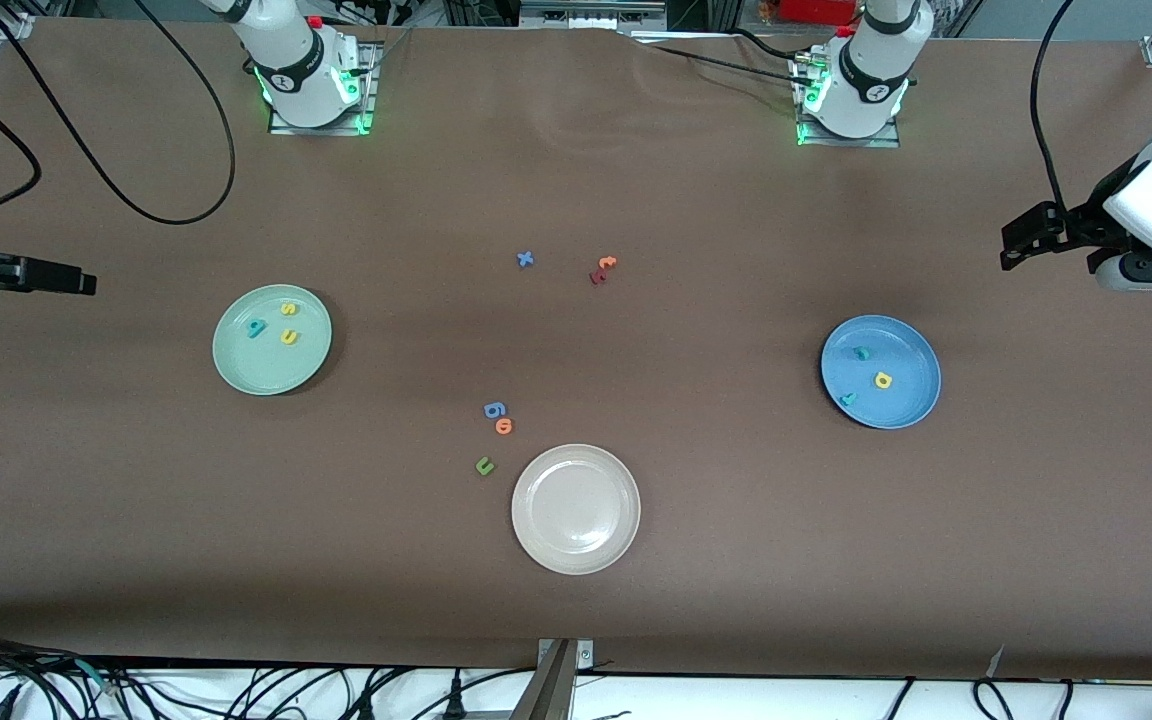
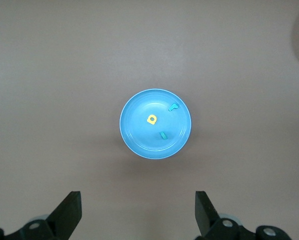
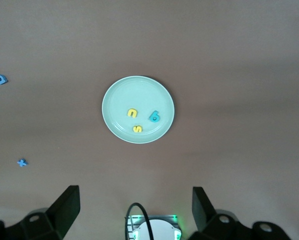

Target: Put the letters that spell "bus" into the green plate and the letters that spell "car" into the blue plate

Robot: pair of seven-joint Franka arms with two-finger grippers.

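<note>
The left tool (image 2: 137,212) hangs high in the air with its fingers spread wide and nothing between them; the blue plate (image 2: 134,135) lies on the counter (image 2: 49,75) well below it. In that plate rest the teal c (image 2: 163,135), the yellow a (image 2: 151,119) and the teal r (image 2: 173,106), each apart from the others.

The right tool (image 3: 136,207) is likewise raised, spread and empty, with the green plate (image 3: 117,100) well beneath it. That plate holds the teal b (image 3: 154,117), the yellow u (image 3: 132,113) and the yellow s (image 3: 137,128), close together but not touching.

Between the two plates, nearer the front camera, sits the beige-white plate (image 1: 536,540). Just beside it lie a dark green u (image 1: 484,465), an orange o (image 1: 504,427) and a blue g-like letter (image 1: 494,409). Farther from the camera lie a blue x (image 1: 525,259) and an orange and a dark red letter (image 1: 602,269), close together but not touching.
</note>
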